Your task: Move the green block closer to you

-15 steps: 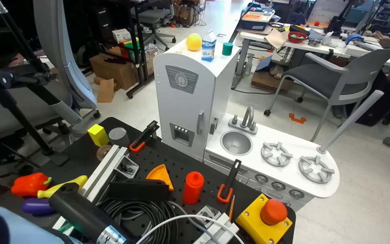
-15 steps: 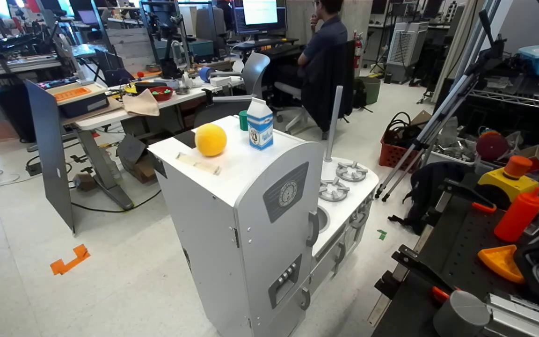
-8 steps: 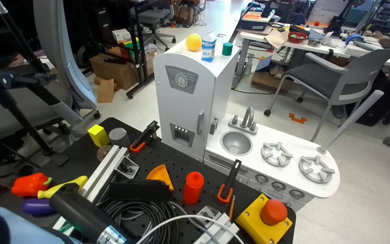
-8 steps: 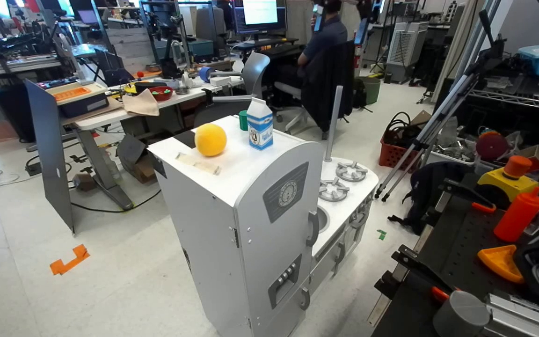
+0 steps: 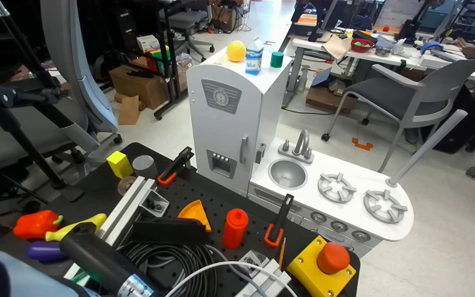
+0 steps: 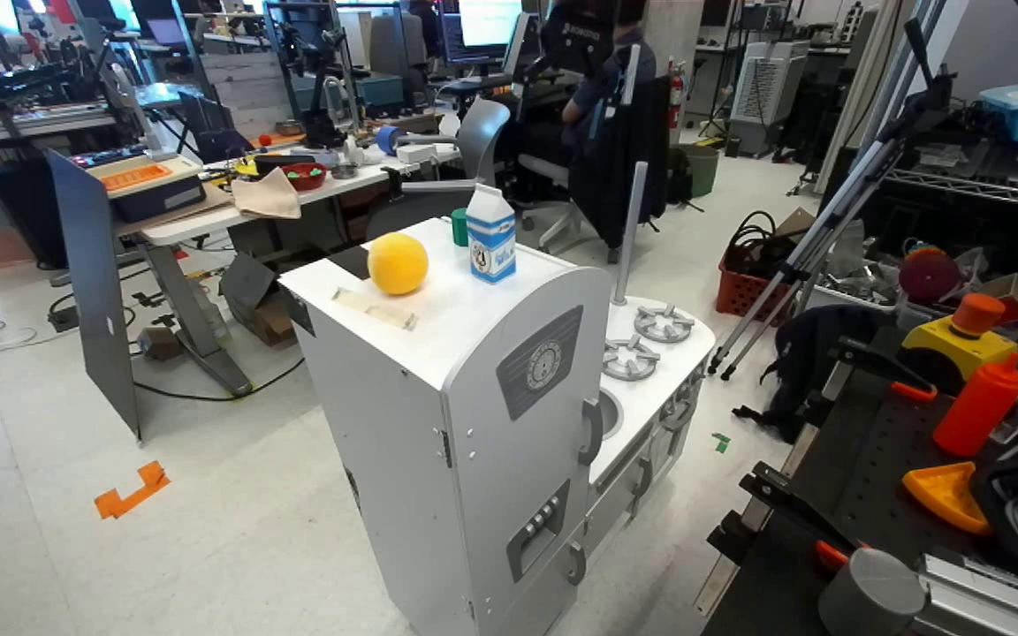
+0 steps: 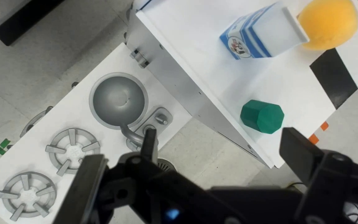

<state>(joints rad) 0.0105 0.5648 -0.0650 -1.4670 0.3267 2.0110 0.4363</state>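
The green block [image 7: 261, 116] is a dark green, many-sided block standing on the white top of the toy fridge [image 7: 197, 37], near its edge. It shows in both exterior views [image 5: 277, 60], partly hidden behind the milk carton [image 6: 492, 234] in an exterior view [image 6: 459, 227]. My gripper [image 7: 219, 140] is open and empty, with its two dark fingers far apart. In the wrist view the right fingertip appears close to the block, but no contact shows. In both exterior views the gripper [image 6: 569, 79] hangs in the air behind and above the fridge top, apart from the block.
A yellow ball [image 7: 329, 25] and the milk carton stand on the fridge top beside the block. The toy sink [image 7: 119, 101], its faucet [image 7: 132, 135] and stove burners [image 7: 73, 151] lie lower, beside the fridge. A black table [image 5: 212, 189] with several toys stands before the kitchen.
My gripper has come into both exterior views from the top edge, moving lower and leftward toward the fridge top. The block, carton and ball have not moved.
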